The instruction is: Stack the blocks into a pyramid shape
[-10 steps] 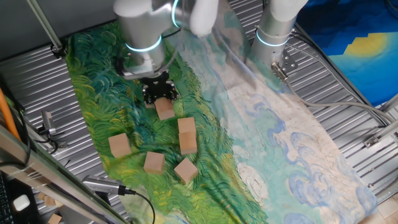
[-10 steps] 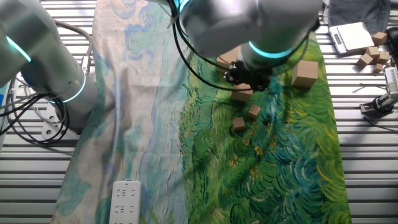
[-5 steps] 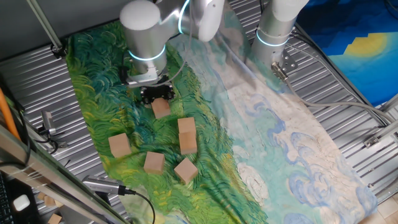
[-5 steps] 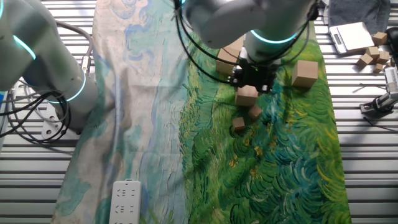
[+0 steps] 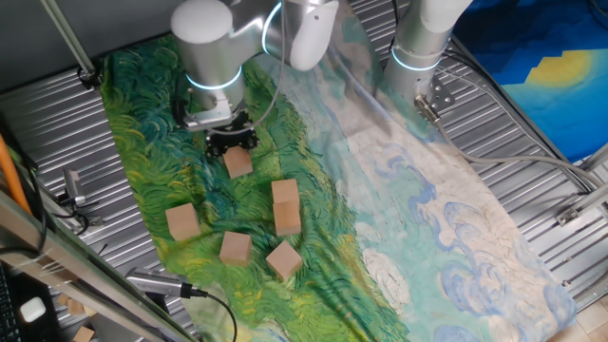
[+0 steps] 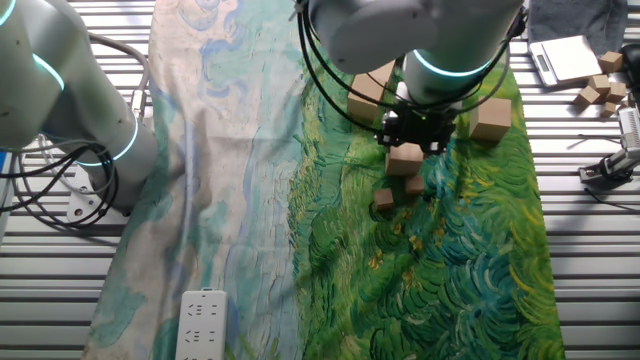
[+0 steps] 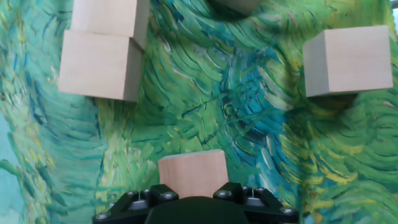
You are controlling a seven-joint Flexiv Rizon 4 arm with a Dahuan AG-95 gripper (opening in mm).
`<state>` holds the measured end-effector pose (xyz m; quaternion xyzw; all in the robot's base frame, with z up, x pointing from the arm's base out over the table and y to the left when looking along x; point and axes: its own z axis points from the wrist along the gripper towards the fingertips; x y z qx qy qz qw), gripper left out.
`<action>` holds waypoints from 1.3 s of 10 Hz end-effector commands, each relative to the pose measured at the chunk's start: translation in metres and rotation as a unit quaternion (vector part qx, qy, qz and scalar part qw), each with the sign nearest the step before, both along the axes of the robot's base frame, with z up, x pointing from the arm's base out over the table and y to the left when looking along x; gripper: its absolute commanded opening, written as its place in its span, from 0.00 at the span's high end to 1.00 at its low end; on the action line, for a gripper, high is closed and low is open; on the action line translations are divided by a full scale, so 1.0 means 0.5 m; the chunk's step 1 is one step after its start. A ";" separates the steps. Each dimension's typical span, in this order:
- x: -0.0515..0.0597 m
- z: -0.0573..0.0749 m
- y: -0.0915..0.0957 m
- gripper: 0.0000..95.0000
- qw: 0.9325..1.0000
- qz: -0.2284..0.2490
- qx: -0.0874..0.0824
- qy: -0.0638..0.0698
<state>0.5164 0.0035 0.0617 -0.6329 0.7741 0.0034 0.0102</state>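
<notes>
While you look at the hand view, you see the gripper (image 7: 193,198) at the bottom edge with one wooden block (image 7: 193,175) clamped between its fingers, so the claw is closed narrow on this held block (image 5: 237,162). In one fixed view the gripper (image 5: 231,142) hangs under the silver arm (image 5: 211,38), over the green part of the painted cloth (image 5: 161,123), and the held block seems lifted a little above the cloth, though you cannot tell this for sure.

Four more places with blocks lie nearer to the front edge of the cloth. Two blocks lie side by side in front and to the right of the held block. One single block (image 5: 182,221) is to the left, a second single block (image 5: 235,248) is in the middle front, and a tilted block (image 5: 284,259) lies just beside it, in front of the pair. All of these are apart from the gripper.

In the other fixed view the gripper (image 6: 416,133) holds the same block (image 6: 404,159), and one block (image 6: 490,118) stands near it on the right side.

A second arm (image 5: 425,38) stands at the back of the metal table (image 5: 532,142).
</notes>
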 end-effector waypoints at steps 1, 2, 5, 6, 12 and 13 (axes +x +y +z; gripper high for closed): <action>-0.002 0.002 -0.001 1.00 1.000 0.000 0.000 0.000; -0.003 -0.003 0.001 1.00 1.000 -0.008 0.001 -0.005; -0.005 -0.007 -0.004 1.00 1.000 0.001 0.006 -0.023; -0.005 -0.006 -0.008 1.00 1.000 0.004 0.008 -0.024; -0.014 0.001 -0.046 1.00 0.999 0.023 0.006 -0.031; -0.015 0.002 -0.052 1.00 0.999 0.026 0.006 -0.031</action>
